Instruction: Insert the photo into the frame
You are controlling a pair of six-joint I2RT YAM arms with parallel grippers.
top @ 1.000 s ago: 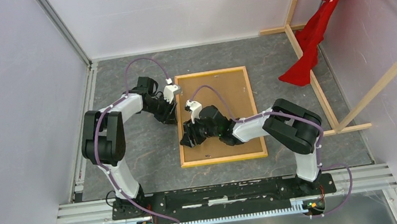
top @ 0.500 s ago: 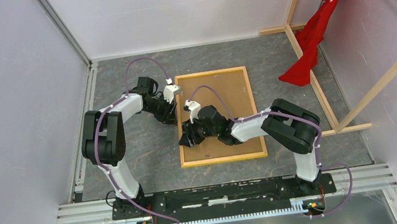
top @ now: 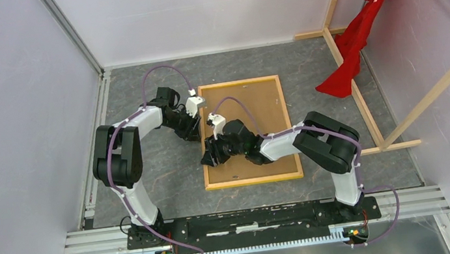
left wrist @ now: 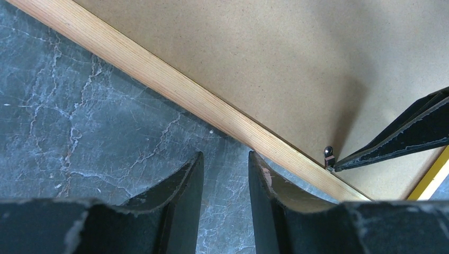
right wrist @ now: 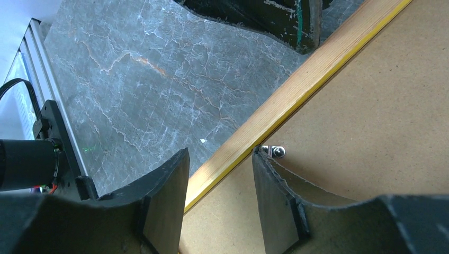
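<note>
One frame (top: 252, 180), one backing board (top: 260, 106).

Wood frame (top: 252, 180), tan backing board (top: 269, 105), grey veined bench (top: 169, 174).
Frame rails light natural wood with yellow edge; board plain tan-brown; bench dark grey marble pattern, white veins; cloth (top: 355, 37) red; left pincer (left wrist: 225, 157) and right pincer (right wrist: 221, 153) black; cables (top: 162, 67) purple.

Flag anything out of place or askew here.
Nothing looks damaged or spilled. The frame lies back-up, brown backing board seated inside. Only oddity: a red cloth draped over bare wooden beams, far right.
</note>
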